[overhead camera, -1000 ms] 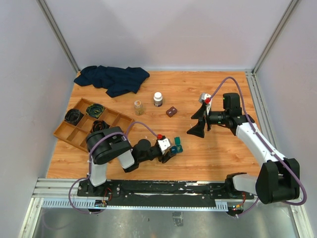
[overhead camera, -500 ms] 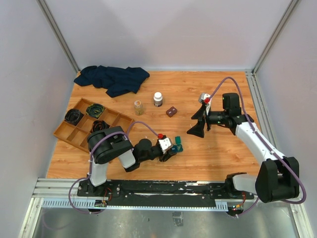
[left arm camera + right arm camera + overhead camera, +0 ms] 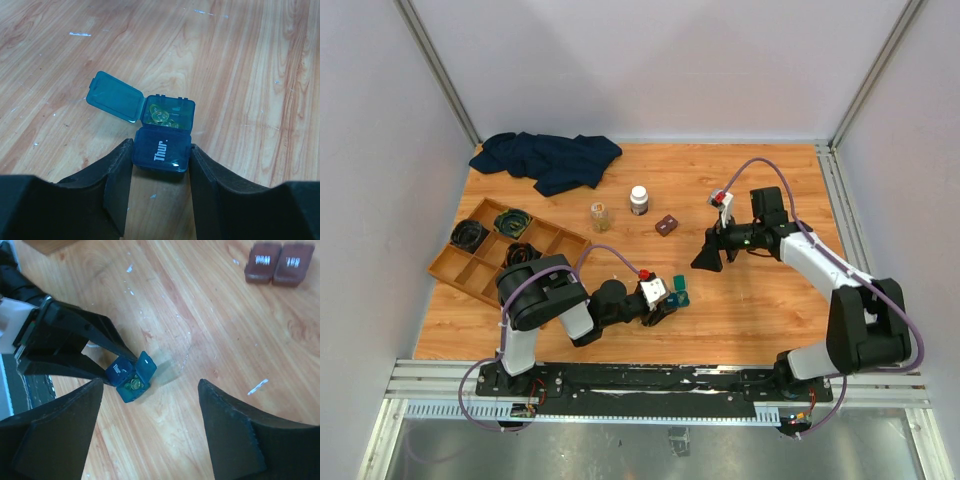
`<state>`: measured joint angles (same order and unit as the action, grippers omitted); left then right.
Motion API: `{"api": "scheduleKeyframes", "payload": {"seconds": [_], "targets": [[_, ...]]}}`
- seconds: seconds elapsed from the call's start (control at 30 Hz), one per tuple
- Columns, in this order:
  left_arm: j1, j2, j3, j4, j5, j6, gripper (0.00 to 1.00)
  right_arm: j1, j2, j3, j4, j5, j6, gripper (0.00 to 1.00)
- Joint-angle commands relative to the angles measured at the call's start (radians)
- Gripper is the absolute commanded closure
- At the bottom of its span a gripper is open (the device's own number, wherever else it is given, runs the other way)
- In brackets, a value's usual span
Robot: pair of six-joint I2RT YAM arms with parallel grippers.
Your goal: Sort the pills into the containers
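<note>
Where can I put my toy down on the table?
Bare wood lies at the front, between the teal case and the right arm's base, and along the back, between the dark cloth and the right wall. It's crowded around the bottle, jar and brown case, and by the left end effector.

Case: the teal pill case (image 3: 162, 137), two small translucent hinged compartments joined in a row, is lying flat on the wooden tabletop (image 3: 250, 75).
Near compartment: its lid, marked "Thur", is sitting closed, with the left gripper (image 3: 161, 149) pressing on both sides.
Far compartment: it is standing open, its lid lying flipped open toward the back.
Pills: yellowish translucent pills (image 3: 162, 117) are resting inside the open compartment.
</note>
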<state>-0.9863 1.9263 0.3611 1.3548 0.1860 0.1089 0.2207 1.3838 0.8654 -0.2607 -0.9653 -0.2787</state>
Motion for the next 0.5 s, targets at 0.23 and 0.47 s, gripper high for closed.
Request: {"api": "scheduleKeyframes", "payload": {"seconds": [0.23,0.47], "targets": [[-0.012,0.005,0.006,0.009,0.022,0.026,0.91,0.046,0.231,0.113,-0.085,0.112,0.1,0.92],[-0.011,0.005,0.007,0.01,0.029,0.026,0.92,0.083,0.345,0.157,-0.133,0.101,0.077,0.99]]}}
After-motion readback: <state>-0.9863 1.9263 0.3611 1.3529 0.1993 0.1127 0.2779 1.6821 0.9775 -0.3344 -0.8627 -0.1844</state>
